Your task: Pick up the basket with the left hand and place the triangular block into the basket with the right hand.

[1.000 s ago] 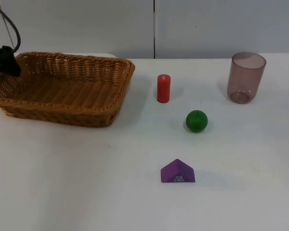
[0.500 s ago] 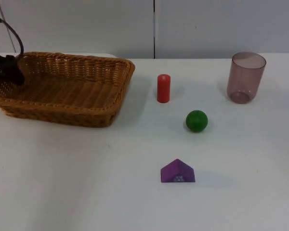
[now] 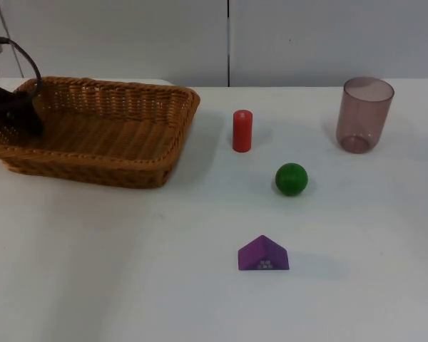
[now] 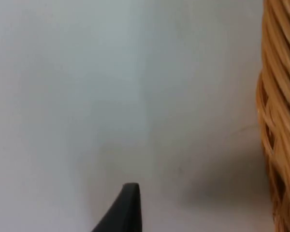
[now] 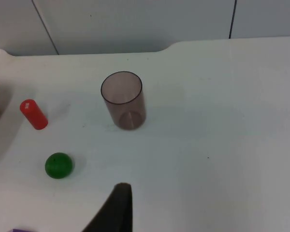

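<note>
One rim matters: the left tool [image 3: 20,117] sits at the basket [image 3: 114,125]'s far-left edge, its jaws open. Seat it squarely over the wicker before lifting. The right tool [image 5: 117,208] waits; the triangular block [image 3: 263,254] lies near it on the counter [image 3: 128,271].

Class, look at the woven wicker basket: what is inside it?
The woven wicker basket holds no block; its woven floor shows bare. The left gripper sits at its left end, hiding that corner. The purple triangular block lies on the white table.
</note>
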### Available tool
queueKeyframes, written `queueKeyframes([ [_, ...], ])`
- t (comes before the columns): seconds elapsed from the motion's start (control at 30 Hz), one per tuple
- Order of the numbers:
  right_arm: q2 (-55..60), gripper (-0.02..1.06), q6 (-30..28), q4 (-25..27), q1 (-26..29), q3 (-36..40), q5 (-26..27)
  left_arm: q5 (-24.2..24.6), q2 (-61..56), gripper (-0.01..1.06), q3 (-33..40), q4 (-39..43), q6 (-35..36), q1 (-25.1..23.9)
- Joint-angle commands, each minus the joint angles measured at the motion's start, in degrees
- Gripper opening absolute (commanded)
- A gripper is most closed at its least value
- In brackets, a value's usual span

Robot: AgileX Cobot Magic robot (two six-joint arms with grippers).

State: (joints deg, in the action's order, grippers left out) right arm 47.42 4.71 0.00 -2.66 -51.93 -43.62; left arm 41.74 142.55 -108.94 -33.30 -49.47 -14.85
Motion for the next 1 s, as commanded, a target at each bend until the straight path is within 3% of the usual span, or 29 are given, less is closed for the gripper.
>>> queueKeyframes([
  [0.0, -0.34, 1.04, -0.45, 0.0, 0.02, -0.27, 0.27, -0.07, -0.18, 1.01, -0.39, 0.09, 0.42, -0.08],
  [0.03, -0.34, 1.04, -0.45, 0.0, 0.02, -0.27, 0.27, -0.21, -0.04, 0.98, -0.39, 0.09, 0.42, -0.08],
  [0.13, -0.34, 1.04, -0.45, 0.0, 0.02, -0.27, 0.51, -0.28, 0.37, 0.72, -0.39, 0.28, 1.15, -0.08],
  [0.17, -0.34, 1.04, -0.45, 0.0, 0.02, -0.27, 0.51, -0.28, 0.37, 0.72, -0.39, 0.28, 1.15, -0.08],
  [0.3, -0.34, 1.04, -0.45, 0.0, 0.02, -0.27, 0.51, -0.28, 0.37, 0.34, -0.39, 1.98, 2.45, -0.08],
  [0.33, -0.34, 1.04, -0.45, 0.0, 0.02, -0.27, 0.51, -0.28, 0.37, 0.34, -0.39, 1.98, 2.45, -0.08],
  [0.47, -0.34, 1.04, -0.71, 0.0, 0.02, -0.27, 0.73, -0.05, 0.37, 0.02, -0.39, 2.61, 4.74, -0.08],
  [0.7, -0.34, 1.04, -0.71, -1.0, 0.02, -0.27, 1.02, 3.47, 0.37, 0.0, -0.39, 2.61, 11.07, -0.08],
  [0.87, -0.34, 1.04, -1.14, -1.35, 0.02, -0.27, 1.3, 10.02, -1.53, 0.0, -0.39, 0.78, 19.39, -0.08],
  [0.97, -0.34, 1.04, -1.14, -1.35, 0.02, -0.27, 1.68, 11.54, -3.39, 0.0, -0.39, 0.88, 21.67, -0.08],
])
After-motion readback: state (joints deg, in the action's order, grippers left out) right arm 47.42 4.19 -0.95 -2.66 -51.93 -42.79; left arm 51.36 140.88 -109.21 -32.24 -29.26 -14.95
